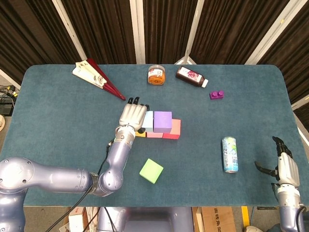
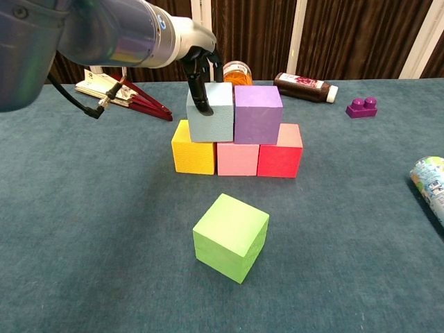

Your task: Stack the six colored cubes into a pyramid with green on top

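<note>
The left hand (image 2: 200, 73) grips the pale blue cube (image 2: 210, 111), with dark fingers (image 2: 205, 97) running down its near face and the rest of the hand over its top. That cube sits on the second tier, over the seam between the yellow cube (image 2: 193, 148) and the pink cube (image 2: 238, 157), and touches the purple cube (image 2: 258, 114) at its 3 o'clock side. The red cube (image 2: 281, 152) closes the bottom row at the right.

So five cubes are placed, and the step in hand looks like the final seating of the blue one. The green cube (image 2: 230, 236) lies alone on the table (image 1: 58, 111) at 6 o'clock from the stack, well apart from it and turned at an angle. The next move, as I judge it, calls for the hand to let go cleanly without dragging the blue cube off its seam, then fetch the green cube and square it before setting it on top.

The right hand (image 1: 285, 166) hangs at the table's 4 o'clock edge, fingers spread and holding nothing. A drinks can (image 1: 230, 154) lies on its side between that hand and the stack. At 12 o'clock sit a jar (image 1: 156, 75), a dark bottle (image 1: 191, 76) lying down and a small purple brick (image 1: 217, 94); a folded fan (image 1: 96, 77) lies at 11 o'clock. None blocks the path from the green cube to the stack.
</note>
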`<state>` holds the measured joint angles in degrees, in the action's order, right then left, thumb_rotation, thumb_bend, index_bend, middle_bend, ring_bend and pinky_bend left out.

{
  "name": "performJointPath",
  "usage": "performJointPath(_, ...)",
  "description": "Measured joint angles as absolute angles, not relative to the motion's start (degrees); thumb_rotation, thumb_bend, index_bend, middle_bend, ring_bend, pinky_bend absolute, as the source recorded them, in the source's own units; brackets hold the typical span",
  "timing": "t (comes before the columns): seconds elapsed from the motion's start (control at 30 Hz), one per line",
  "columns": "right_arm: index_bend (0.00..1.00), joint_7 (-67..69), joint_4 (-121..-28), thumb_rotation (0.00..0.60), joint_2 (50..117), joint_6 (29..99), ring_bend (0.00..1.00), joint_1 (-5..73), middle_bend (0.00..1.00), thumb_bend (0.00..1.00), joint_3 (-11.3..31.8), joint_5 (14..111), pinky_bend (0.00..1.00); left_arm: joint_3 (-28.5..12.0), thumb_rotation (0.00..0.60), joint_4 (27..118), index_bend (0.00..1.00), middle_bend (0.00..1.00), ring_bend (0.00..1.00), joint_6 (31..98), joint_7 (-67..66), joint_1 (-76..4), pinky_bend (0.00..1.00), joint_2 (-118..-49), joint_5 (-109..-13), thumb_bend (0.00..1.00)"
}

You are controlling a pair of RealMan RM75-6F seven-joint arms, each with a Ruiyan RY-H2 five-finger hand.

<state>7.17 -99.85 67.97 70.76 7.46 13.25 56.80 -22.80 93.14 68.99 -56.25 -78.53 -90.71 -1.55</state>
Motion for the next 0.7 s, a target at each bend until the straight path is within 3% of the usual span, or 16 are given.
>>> performJointPath(0.7, 0.07, 7.08, -99.69, 0.600, 68.07, 70.36, 0.00, 7.66, 0.06, 0.27, 13.26, 56.48, 0.00, -23.36, 0.600, 92.73, 0.28, 0.28, 0.00, 68.79, -56.72, -77.92, 0.00, -91.18, -1.79, 0.31)
